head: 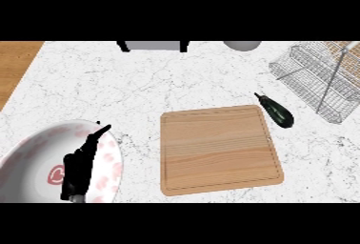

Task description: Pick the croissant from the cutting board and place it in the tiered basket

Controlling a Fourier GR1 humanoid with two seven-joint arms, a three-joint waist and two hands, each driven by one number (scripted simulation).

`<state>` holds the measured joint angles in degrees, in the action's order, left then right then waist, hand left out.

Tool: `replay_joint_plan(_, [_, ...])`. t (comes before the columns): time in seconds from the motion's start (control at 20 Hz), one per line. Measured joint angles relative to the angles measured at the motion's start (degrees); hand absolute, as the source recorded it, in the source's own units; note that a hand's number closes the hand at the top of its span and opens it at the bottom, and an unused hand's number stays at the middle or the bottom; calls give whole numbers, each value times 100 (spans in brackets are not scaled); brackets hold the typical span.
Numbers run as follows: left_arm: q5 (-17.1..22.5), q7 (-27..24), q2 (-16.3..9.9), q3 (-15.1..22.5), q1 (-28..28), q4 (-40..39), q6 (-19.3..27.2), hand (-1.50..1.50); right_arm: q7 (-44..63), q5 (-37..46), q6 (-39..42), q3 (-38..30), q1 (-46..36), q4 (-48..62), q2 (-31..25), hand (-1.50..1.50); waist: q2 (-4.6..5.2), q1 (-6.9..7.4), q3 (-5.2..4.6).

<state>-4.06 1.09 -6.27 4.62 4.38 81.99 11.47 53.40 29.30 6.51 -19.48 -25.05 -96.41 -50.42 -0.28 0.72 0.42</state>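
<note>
Head view looks steeply down on a white marbled surface [175, 81] with the wooden cutting board [219, 148] lying flat near its middle. The board's top is bare: no croissant shows on it, nor anywhere else in this view, so I cannot say where the croissant is. Up and to the right of the board stands the wire tiered basket [320, 78], well apart from it; through its mesh I can make out nothing that reads as a pastry, though the basket runs off the view's edge and part of it is hidden. Between board and basket, just off the board's upper right corner, lies a dark green vegetable [275, 110], most likely a zucchini.

Left of the board, the left hand [81, 164] shows over a white plate with pink marks [28, 152], its fingers straight and close together, holding nothing; it looks to be at rest. The right hand shows nowhere in view.

As a judgement: the board being bare suggests the pick is done, but since the croissant cannot be seen in the basket, the placing cannot be confirmed. It may be in a hidden part of the basket or carried out of view by the right hand.
</note>
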Motion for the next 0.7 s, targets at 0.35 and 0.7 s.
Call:
replay_joint_plan(0.35, [-83,53,52,28,-7,29,-2,0,-737,175,-186,132,-879,1680,-56,150,17,49,-2])
replay_joint_plan(0.7, [-5,120,-2,-23,68,163,-160,0,-1722,489,-541,495,-1556,3306,226,150,37,78,-14])
